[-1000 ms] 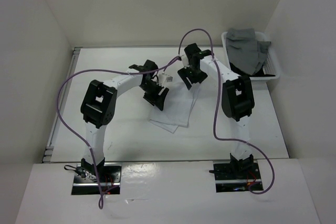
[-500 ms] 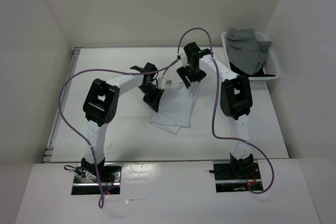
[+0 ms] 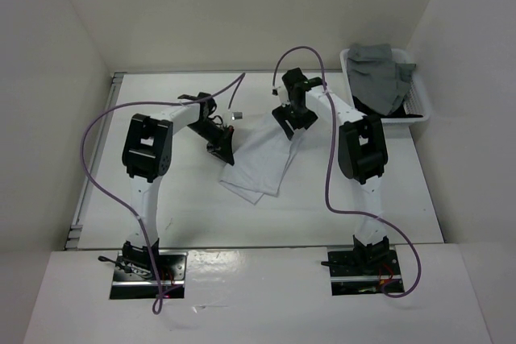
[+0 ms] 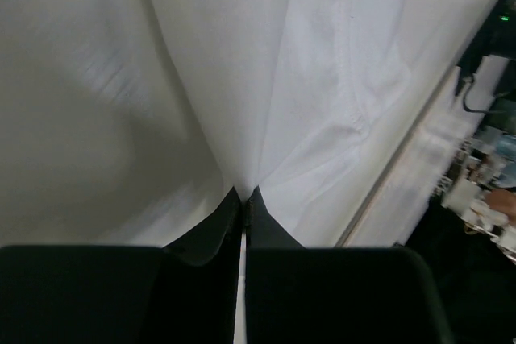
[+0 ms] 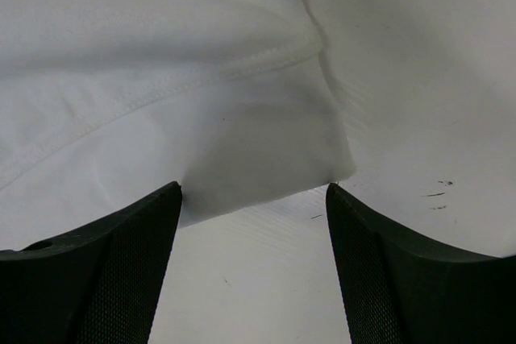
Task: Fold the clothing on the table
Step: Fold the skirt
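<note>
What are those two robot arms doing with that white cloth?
They are folding the white clothing lying on the table. The left tool is shut on a pinch of the fabric near its left edge. The right tool hangs open over a corner on the far side, gripping nothing. A basket holding grey clothes sits at the far right.

Bright, even light falls from overhead; my desk (image 3: pixel 185 199) glares white, shadows soft. My left wrist picture is smeared with blur, and my left fingers (image 4: pixel 210 235) loom dark, out of focus.
</note>
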Controlling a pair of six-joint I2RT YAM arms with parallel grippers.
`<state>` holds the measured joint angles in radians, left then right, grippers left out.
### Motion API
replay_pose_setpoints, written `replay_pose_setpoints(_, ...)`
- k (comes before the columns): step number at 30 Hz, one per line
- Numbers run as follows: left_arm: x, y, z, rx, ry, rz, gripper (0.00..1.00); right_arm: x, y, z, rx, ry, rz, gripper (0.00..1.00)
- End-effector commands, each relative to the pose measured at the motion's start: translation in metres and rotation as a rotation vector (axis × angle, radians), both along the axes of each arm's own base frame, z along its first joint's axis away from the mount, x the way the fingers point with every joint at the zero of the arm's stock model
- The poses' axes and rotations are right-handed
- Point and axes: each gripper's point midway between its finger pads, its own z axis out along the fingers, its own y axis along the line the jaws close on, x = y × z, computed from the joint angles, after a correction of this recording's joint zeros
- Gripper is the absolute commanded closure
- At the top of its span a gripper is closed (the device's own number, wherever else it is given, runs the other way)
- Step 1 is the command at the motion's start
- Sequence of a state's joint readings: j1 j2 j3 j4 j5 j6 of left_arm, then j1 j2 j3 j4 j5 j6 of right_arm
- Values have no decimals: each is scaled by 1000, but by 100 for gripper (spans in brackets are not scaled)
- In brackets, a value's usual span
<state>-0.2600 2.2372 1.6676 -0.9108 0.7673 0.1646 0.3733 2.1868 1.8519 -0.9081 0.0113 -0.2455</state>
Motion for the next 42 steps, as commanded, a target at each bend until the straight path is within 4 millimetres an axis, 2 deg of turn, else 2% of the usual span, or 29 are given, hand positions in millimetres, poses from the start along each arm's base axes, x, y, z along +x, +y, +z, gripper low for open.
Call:
replay_pose_setpoints(1, -5, -2, 21, -206, 61, -30, 99, -1, 1, 10, -4, -20, 11, 23)
replay_pose_setpoints(3, -6, -2, 28, -254, 81, -28, 98, -2, 5, 10, -4, -20, 21, 23)
replay_pose_setpoints(5, -4, 0, 28, -280, 82, -26, 90, -4, 9, 10, -4, -20, 30, 23)
replay_pose_setpoints(8, -1, 6, 27, -287, 106, -7, 69, -1, 8, 11, -12, -23, 27, 23)
replay_pose_setpoints(9, -1, 6, 27, -289, 97, -14, 59, 0, 13, 9, -12, -23, 36, 23)
replay_pose_setpoints(10, -1, 6, 27, -289, 97, -14, 54, -2, 12, 9, -15, -15, 36, 23)
replay_pose_setpoints(11, 0, 7, 32, -279, 82, -18, 50, 3, 14, 16, -7, -36, 36, 23)
replay_pose_setpoints(13, 2, 9, 49, -264, 23, -29, 38, 0, 20, 17, -3, -23, 50, 23)
replay_pose_setpoints(14, 7, 13, 63, -259, -24, -14, 34, 5, 27, 22, 5, -41, 59, 23)
replay_pose_setpoints(16, 8, 16, 70, -229, -73, -15, 22, 8, 36, 32, 20, -54, 82, 23)
replay_pose_setpoints(17, 8, 18, 80, -218, -102, -8, 19, 7, 43, 30, 27, -44, 95, 23)
replay_pose_setpoints(19, 7, 27, 73, -166, -122, 10, 17, 14, 54, 34, 44, -58, 110, 23)
replay_pose_setpoints(20, 5, 29, 77, -149, -133, 23, 16, 13, 62, 32, 52, -50, 124, 23)
replay_pose_setpoints(21, 1, 34, 70, -114, -129, 24, 16, 22, 67, 43, 66, -82, 125, 23)
replay_pose_setpoints(22, 1, 36, 71, -98, -143, 31, 16, 23, 75, 32, 71, -60, 139, 23)
replay_pose_setpoints(23, 1, 38, 69, -77, -139, 37, 15, 23, 79, 31, 85, -43, 146, 23)
replay_pose_setpoints(24, -2, 41, 67, -58, -132, 45, 15, 32, 88, 43, 120, -74, 144, 23)
replay_pose_setpoints(25, 1, 44, 64, -33, -145, 46, 15, 35, 92, 44, 134, -70, 150, 23)
replay_pose_setpoints(26, -2, 44, 65, -33, -144, 46, 15, 30, 97, 28, 146, -12, 151, 23)
replay_pose_setpoints(27, -4, 46, 61, -21, -135, 47, 15, 41, 106, 44, 184, -56, 161, 23)
replay_pose_setpoints(31, -6, 46, 63, 18, -178, 31, 15, 42, 124, 34, 210, -44, 183, 23)
replay_pose_setpoints(32, -8, 43, 62, 27, -180, 21, 15, 36, 130, 30, 215, -27, 196, 23)
replay_pose_setpoints(36, -15, 40, 61, 44, -192, 7, 15, 26, 136, 16, 221, 26, 212, 23)
replay_pose_setpoints(39, -17, 37, 61, 43, -192, -2, 15, 26, 136, 12, 218, 35, 211, 23)
replay_pose_setpoints(42, -13, 36, 60, 43, -193, -2, 15, 27, 135, -5, 198, 54, 205, 23)
